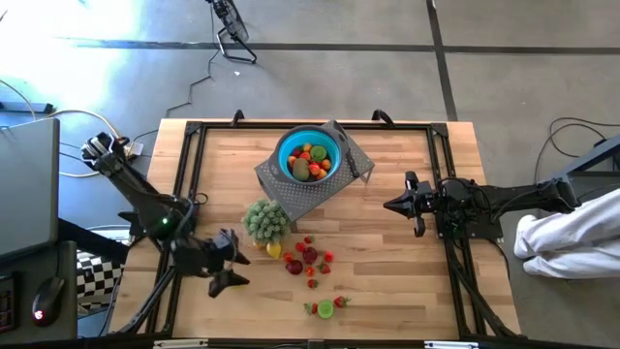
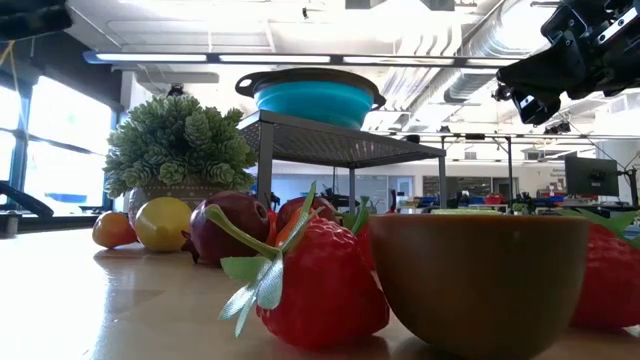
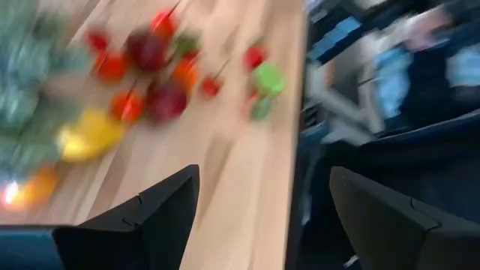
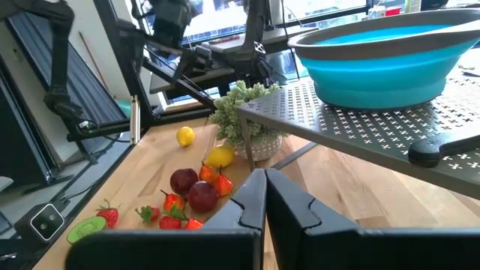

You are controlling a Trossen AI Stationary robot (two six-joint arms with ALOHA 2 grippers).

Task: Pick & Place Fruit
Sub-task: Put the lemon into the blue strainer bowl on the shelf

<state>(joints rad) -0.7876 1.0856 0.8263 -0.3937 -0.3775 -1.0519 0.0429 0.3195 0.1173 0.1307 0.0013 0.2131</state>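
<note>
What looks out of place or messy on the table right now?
Loose fruit lies scattered on the bare wood beside the small potted plant, while other pieces already sit in the blue bowl on the metal rack. A few pieces lie apart, nearer the table's front edge. Nothing looks spilled or damaged.

The table [image 1: 387, 262] is of light wood planks, with a black frame [image 1: 189, 174] along its edges. It stands on a grey concrete floor [image 1: 504, 78] with dark seams. Bright light falls on the floor at the top left in the high view. A cable [image 1: 199, 87] lies there. At the left edge there is a grey desk [image 1: 24, 184] with a mouse [image 1: 41, 308]. Behind the table, the low view shows a white ceiling with ducts [image 2: 470, 45], long lamps [image 2: 250, 58] and big windows [image 2: 45, 140].
</note>
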